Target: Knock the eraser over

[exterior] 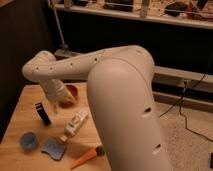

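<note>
The eraser [42, 113] is a slim black block with a pale top end. It stands upright, leaning slightly, on the left part of the wooden table [20, 117]. My gripper [54, 104] hangs at the end of the big white arm [85, 67]. It is just right of the eraser's top and slightly behind it, high above the table. It does not touch the eraser.
An orange bowl [71, 93] sits behind the gripper. A white-and-tan bottle [75, 124] lies right of the eraser. A blue cup [28, 141], a flat blue sponge [53, 148] and a carrot [86, 156] lie along the table's front edge.
</note>
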